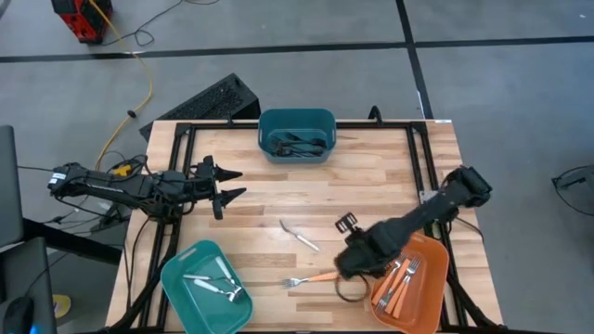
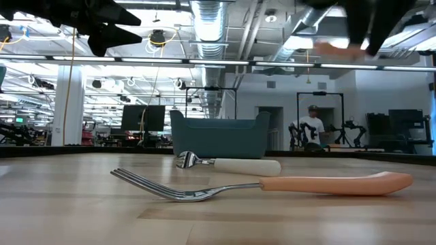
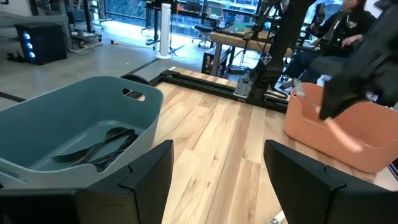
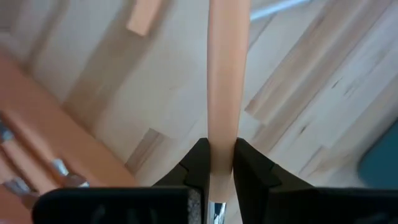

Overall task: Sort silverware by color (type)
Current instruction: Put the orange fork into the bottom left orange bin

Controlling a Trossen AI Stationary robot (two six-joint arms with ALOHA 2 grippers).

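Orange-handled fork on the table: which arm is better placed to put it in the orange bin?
Right. The right gripper is closed on another orange-handled utensil, beside the orange bin. The left gripper waits open, far across the table.

— What are you seeing on the wooden table (image 1: pixel 278 195)?

— You've got three plastic bins: a dark teal bin (image 1: pixel 296 134) at the far edge, centre; a lighter teal bin (image 1: pixel 206 288) at the near left corner; an orange bin (image 1: pixel 413 283) at the near right.

— And off the table?

— On the grey floor, you'll see a yellow cable (image 1: pixel 139 88) trailing at the far left toward a red device (image 1: pixel 82 19) (partly cut off). A black box (image 1: pixel 209 99) lies just beyond the table's far left corner. In the low view, a person (image 2: pixel 313 126) stands far back in the room.
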